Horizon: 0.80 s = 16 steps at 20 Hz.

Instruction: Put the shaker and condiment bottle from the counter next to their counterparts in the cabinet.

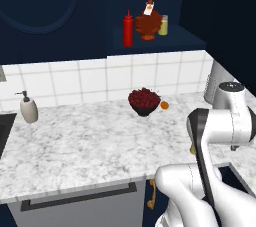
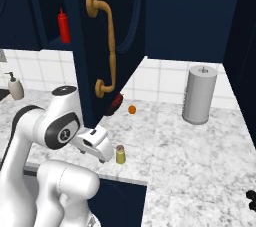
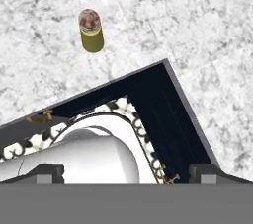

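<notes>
Your gripper is spread wide and empty: centre it over the shaker near the counter front edge, then descend straight.

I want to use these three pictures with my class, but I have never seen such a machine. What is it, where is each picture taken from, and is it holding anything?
It is a white robot arm in a computer-drawn kitchen. Two pictures look from behind it, left and right; the third looks down from its hand. On the counter stand a shaker, a bowl of red fruit, a soap dispenser and a paper roll. The red bottle already stands in the cabinet. The gripper is open and holds nothing.
</notes>
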### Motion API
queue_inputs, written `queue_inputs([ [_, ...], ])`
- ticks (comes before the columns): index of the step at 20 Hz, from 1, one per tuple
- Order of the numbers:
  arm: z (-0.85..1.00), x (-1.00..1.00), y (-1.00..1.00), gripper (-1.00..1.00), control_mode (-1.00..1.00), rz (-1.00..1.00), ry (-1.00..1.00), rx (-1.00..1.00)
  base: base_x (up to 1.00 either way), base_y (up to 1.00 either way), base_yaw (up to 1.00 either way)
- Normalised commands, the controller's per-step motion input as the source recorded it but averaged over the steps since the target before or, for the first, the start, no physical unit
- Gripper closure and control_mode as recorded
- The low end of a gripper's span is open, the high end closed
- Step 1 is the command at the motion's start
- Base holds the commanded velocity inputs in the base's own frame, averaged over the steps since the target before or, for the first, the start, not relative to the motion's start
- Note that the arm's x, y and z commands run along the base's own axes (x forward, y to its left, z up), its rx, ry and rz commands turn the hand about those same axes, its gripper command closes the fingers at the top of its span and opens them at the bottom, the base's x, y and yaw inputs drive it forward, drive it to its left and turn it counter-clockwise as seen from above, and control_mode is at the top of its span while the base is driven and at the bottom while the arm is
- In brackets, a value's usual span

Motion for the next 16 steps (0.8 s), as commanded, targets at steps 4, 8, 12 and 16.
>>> queue_inputs([
  [4, -0.15, 0.59, 0.02, -1.00, -1.00, -0.01, -0.17, 0.00, 0.00, 0.00, 0.00],
  [8, -0.02, 0.91, 0.08, -1.00, -1.00, -0.06, -0.28, 0.00, 0.00, 0.00, 0.00],
  [12, -0.04, 0.09, 0.09, -1.00, -1.00, 0.02, -0.06, 0.00, 0.00, 0.00, 0.00],
  [16, -0.29, 0.24, 0.00, -1.00, -1.00, 0.01, -0.07, 0.00, 0.00, 0.00, 0.00],
])
